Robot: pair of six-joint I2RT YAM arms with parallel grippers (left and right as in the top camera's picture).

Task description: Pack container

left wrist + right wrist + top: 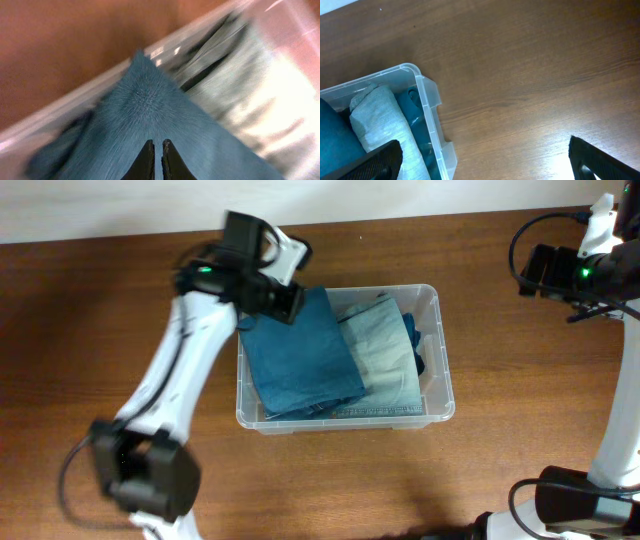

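Two folded cloths lie side by side, touching, in the container (446, 385) at the middle of the table (90, 290): a teal cloth (300, 355) and a pale blue cloth (388, 350). The left gripper (154, 145) is held over the teal cloth's corner, closed to a slit with nothing gripped, judged to be pressing it flat. The right gripper (482, 157) is kept well apart, wide open and empty.
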